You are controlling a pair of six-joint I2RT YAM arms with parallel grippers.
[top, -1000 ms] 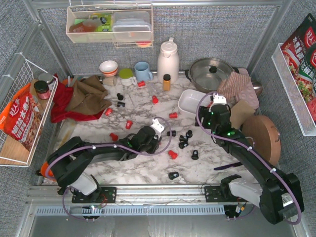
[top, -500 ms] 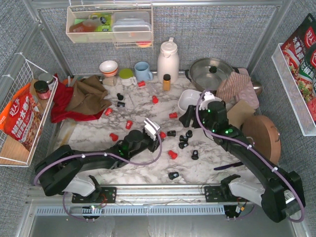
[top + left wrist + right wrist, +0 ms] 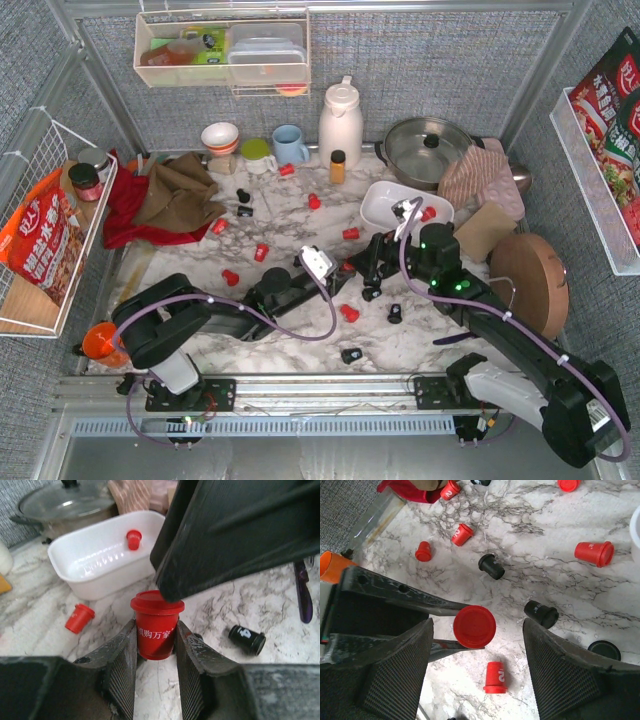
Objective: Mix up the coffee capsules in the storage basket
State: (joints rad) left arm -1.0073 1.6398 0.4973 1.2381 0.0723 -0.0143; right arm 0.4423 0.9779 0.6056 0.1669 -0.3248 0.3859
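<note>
Holding a red pod (image 3: pixel 156 627) in my left hand (image 3: pixel 345 268), fingers clenched on its sides. The pod is upright w/ lid on top and white print facing the wrist cam. Right hand (image 3: pixel 477 624) is released, fingers spread wide, one on each side of that same pod and not touching it. The right wrist cam looks straight down on the round lid. The pod is off the bench (image 3: pixel 290 352).

Both hands meet mid-bench, just near-left of the basket (image 3: pixel 382 214). Basket sits back right, next to the pot (image 3: pixel 428 150). It has one red pod (image 3: pixel 428 213) in it that I can see, lying toward the far wall in the left wrist view.

Rest of the pods are outside, scattered over the marble:
- One red (image 3: pixel 348 313) is near the hands, w/ more reds across the centre and back twd the mugs (image 3: pixel 290 145).
- A small bunch of blacks (image 3: pixel 372 290) sits just by the right hand.
- One black (image 3: pixel 350 354) is alone near the front edge.
- Two more blacks (image 3: pixel 244 203) lie back-left by the brown cloth (image 3: pixel 175 195).

Left wrist cam also shows a red one (image 3: pixel 79 618) tipped over just in front of the basket. A black one (image 3: pixel 247 639) lies on its side to the right.
</note>
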